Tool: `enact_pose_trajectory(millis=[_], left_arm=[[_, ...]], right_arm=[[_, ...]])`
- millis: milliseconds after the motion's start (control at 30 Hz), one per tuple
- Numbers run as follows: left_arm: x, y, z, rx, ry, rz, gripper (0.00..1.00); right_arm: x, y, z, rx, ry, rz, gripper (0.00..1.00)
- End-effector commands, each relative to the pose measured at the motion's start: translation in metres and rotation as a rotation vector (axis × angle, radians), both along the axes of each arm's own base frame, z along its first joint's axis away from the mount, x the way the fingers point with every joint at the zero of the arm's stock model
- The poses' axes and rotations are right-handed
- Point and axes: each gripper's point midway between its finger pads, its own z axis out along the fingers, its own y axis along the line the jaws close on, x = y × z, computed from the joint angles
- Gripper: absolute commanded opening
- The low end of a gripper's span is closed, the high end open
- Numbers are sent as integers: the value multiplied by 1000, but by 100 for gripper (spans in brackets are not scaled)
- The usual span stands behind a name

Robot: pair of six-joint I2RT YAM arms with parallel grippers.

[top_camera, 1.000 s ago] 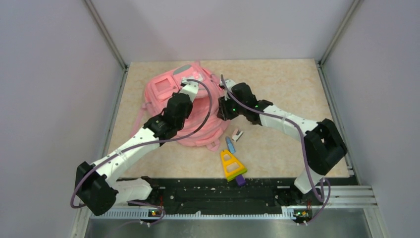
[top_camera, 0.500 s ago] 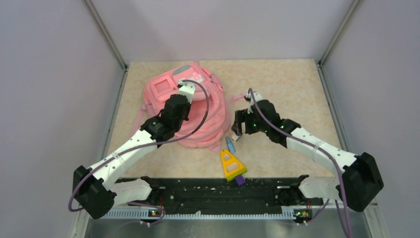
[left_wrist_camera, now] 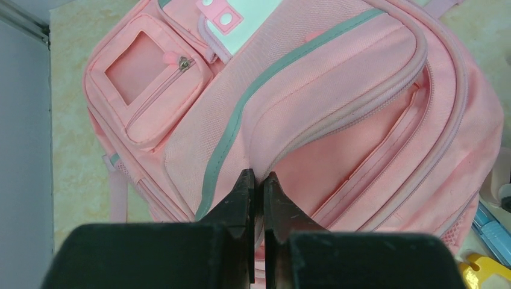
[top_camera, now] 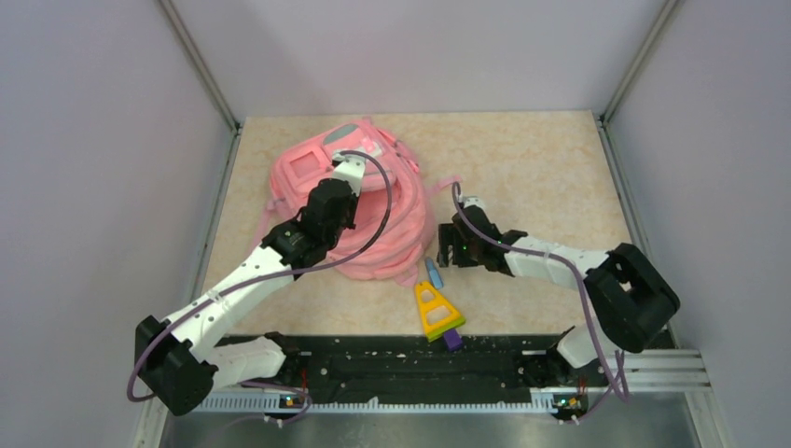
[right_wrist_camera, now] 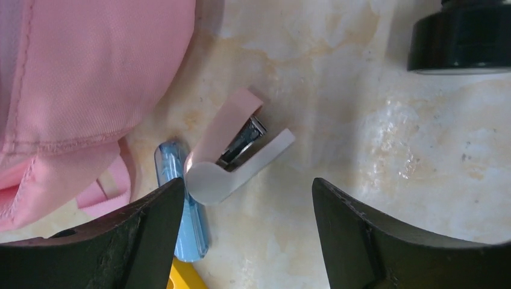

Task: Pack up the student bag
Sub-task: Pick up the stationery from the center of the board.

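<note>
On beige table (top_camera: 522, 159), left gripper (left_wrist_camera: 258, 180) pinches student bag (left_wrist_camera: 337, 78); right gripper (right_wrist_camera: 247, 188) hovers open.

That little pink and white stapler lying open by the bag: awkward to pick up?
Probably somewhat. The stapler lies with its arms splayed open, so a squeeze may snap them together or shift it. It looks small and light, so a nudge would likely slide it across the smooth table.

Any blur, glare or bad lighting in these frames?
Top view: even light, sharp, no glare. Left wrist: bag crisp, left hand a dark, soft-edged mass at the bottom. Right wrist: stapler in focus, mild sheen on the table, right hand slightly soft.
</note>
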Motion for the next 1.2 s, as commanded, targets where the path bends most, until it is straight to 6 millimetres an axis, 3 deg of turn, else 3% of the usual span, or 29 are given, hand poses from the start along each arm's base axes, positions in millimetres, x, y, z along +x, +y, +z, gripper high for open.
enact_pose_trajectory(millis=[0, 233, 467, 600, 767, 933, 1067, 1167], left_arm=[[6, -7, 50, -136, -132, 7, 0], [6, -6, 49, -127, -132, 13, 0], [7, -6, 47, -120, -128, 14, 0], [7, -6, 47, -118, -129, 16, 0], [6, -5, 49, -120, -134, 13, 0], [5, -2, 54, -123, -149, 21, 0], [4, -5, 57, -146, -148, 1, 0], [3, -6, 59, -160, -148, -10, 0]], right_arm=[[33, 27, 18, 16, -97, -11, 75], [41, 44, 4, -46, -116, 2, 72], [43, 28, -3, -135, -143, -17, 57], [39, 22, 0, -147, -155, -2, 43], [37, 18, 43, -110, -246, 38, 39], [29, 29, 119, 13, -386, 153, 39], [31, 57, 166, 132, -446, 240, 39], [36, 87, 185, 230, -470, 305, 39]])
